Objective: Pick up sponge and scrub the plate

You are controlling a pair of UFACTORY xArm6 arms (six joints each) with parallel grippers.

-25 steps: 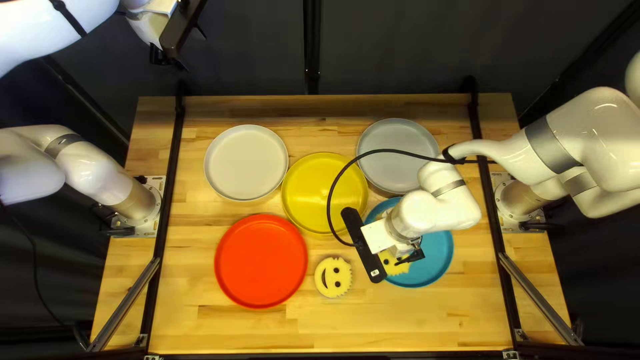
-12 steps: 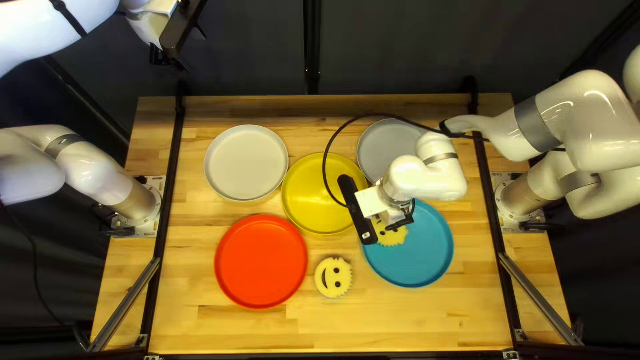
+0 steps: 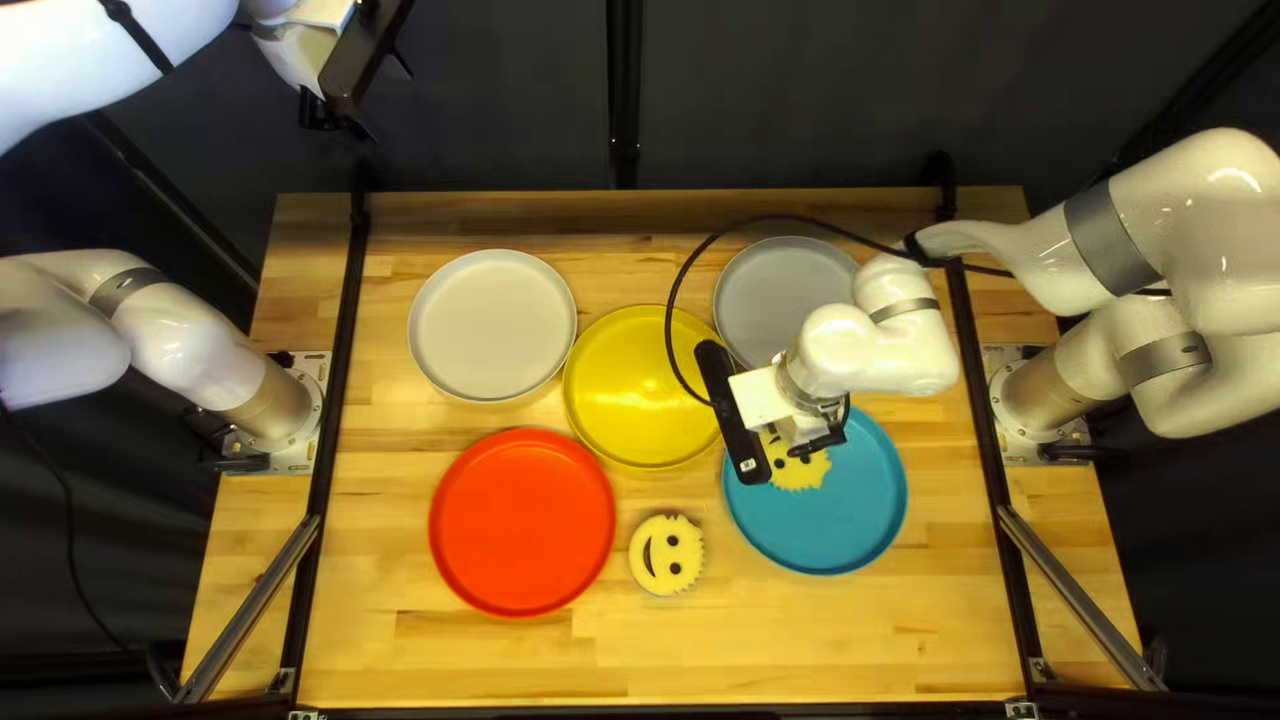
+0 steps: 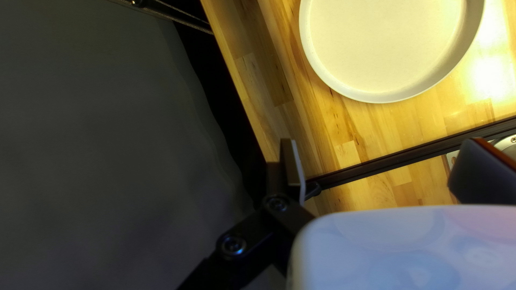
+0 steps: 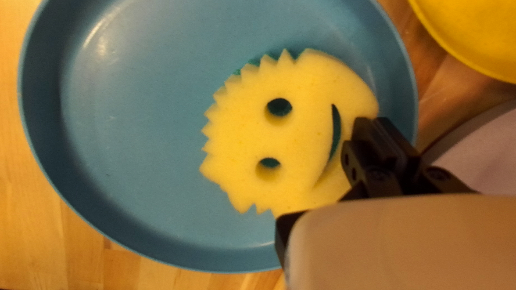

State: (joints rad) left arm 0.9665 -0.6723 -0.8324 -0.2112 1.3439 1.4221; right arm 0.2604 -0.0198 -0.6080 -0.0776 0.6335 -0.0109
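First, for your reference: loose sponge, one, face up on the tabletop, at eight o'clock from the blue plate. Next, your held sponge: at that plate's eleven o'clock in the top left view; probably light, soft, compressible; best taken by opposite edges, squeezed modestly lest it fold. Above it, your right gripper: aimed down, fingers clamped on the held sponge, right arm reaching in from two o'clock. Farthest, your left gripper: raised, toward eleven o'clock, fingers apart.
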